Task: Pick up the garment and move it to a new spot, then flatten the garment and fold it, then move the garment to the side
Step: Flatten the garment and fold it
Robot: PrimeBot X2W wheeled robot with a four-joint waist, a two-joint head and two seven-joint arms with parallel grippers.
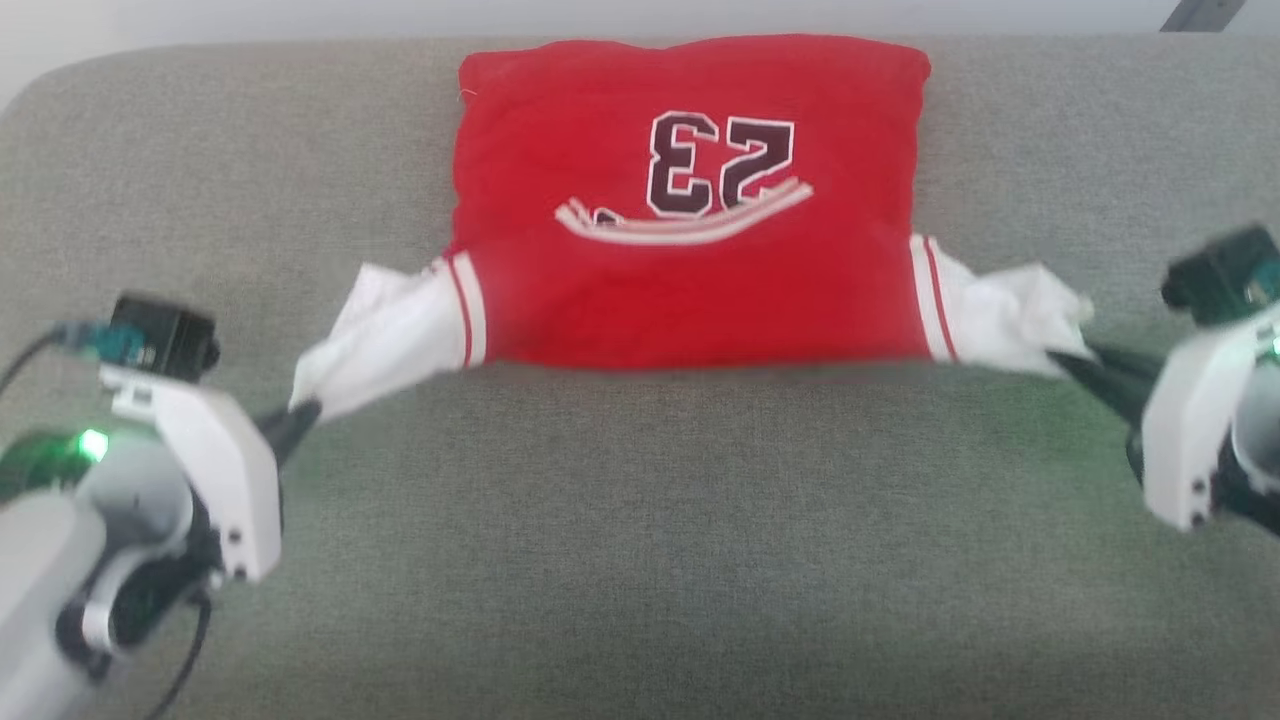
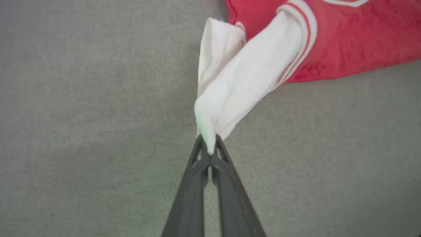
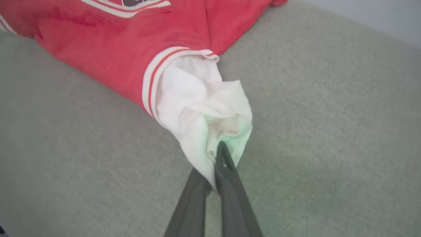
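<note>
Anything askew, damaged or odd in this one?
Nothing damaged. The garment lies square on the grey cushion, its far edge close to the cushion's back edge. Both white sleeves are bunched and twisted, one pinched in the shut left gripper, the other in the shut right gripper.

1. Soft, even light; faint shadow under the garment's (image 1: pixel 690 300) near edge.
2. Head view is blurred, worst toward the side edges.
3. Green glow tints the sleeve ends (image 2: pixel 206 126) in both wrist views — a green lamp (image 1: pixel 93 444) shines on the left arm (image 1: pixel 60 540).
</note>
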